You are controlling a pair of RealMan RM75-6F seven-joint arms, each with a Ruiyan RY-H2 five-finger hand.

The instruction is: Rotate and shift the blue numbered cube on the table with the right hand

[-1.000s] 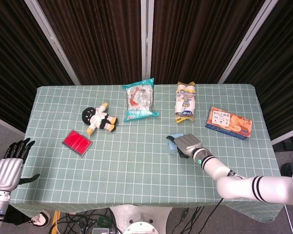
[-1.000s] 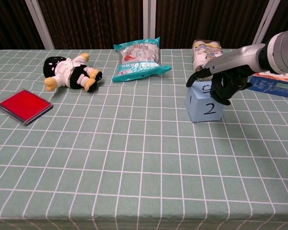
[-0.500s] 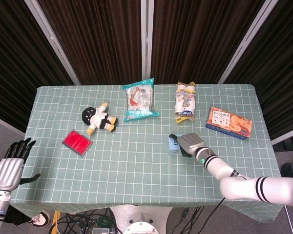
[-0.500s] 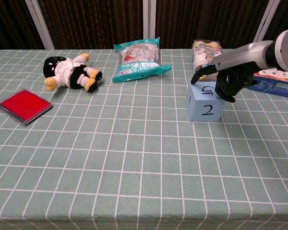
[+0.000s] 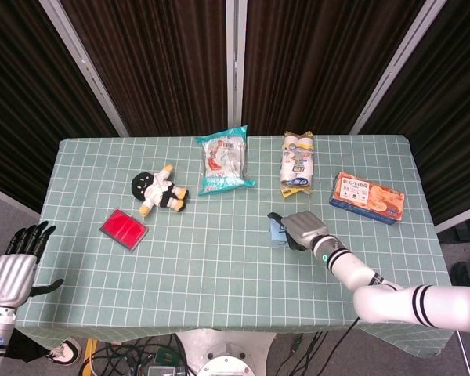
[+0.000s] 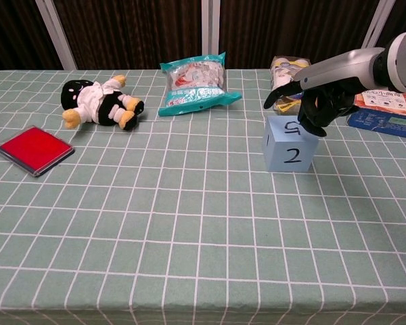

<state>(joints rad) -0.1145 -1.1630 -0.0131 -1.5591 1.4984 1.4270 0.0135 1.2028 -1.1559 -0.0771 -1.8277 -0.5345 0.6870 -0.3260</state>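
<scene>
The light blue numbered cube (image 6: 290, 143) stands on the green checked table (image 6: 189, 223), right of centre, with 2 on its near face, 5 on top and 1 on its left face. My right hand (image 6: 318, 101) hovers just above the cube's far right top edge, fingers stretched left and thumb pointing downward, holding nothing. From the head camera the right hand (image 5: 301, 229) covers most of the cube (image 5: 276, 235). My left hand (image 5: 12, 270) hangs open off the table's near left corner.
Behind the cube lie a bread pack (image 6: 289, 71) and an orange and blue box (image 6: 387, 108). Further left are a teal snack bag (image 6: 195, 84), a plush doll (image 6: 98, 101) and a red flat case (image 6: 34, 149).
My right hand has lifted off the cube's top and right side and now hangs a little higher. The cube sits in nearly the same spot. The left hand has not moved.
</scene>
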